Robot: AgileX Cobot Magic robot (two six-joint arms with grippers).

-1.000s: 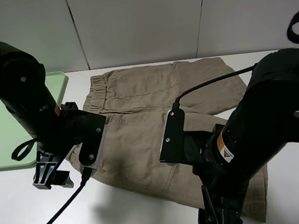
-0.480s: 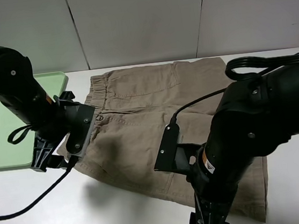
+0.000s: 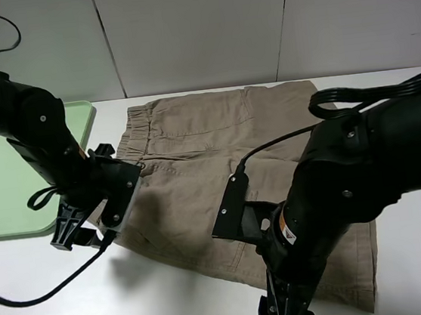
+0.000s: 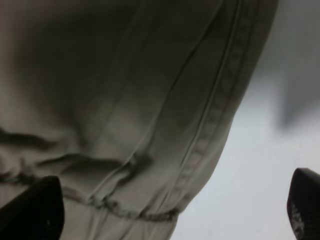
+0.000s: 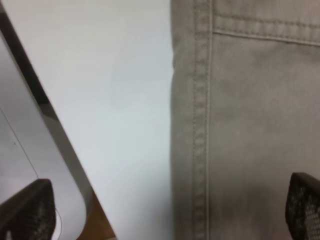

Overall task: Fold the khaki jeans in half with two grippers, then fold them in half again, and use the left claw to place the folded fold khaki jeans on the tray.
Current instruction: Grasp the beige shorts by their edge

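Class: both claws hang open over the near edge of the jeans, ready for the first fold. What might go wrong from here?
1. The left claw straddles the waistband corner of the jeans; it may pinch only the hem, which could slip out mid-fold.
2. The jeans lie skewed on the table, and the right claw stands far down the leg, so the halves may not line up.

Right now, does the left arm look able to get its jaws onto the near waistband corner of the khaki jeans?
Probably yes. The left arm hangs right at that corner of the khaki jeans. In the left wrist view its jaws stand open either side of the gathered hem, and nothing lies between them and the cloth.
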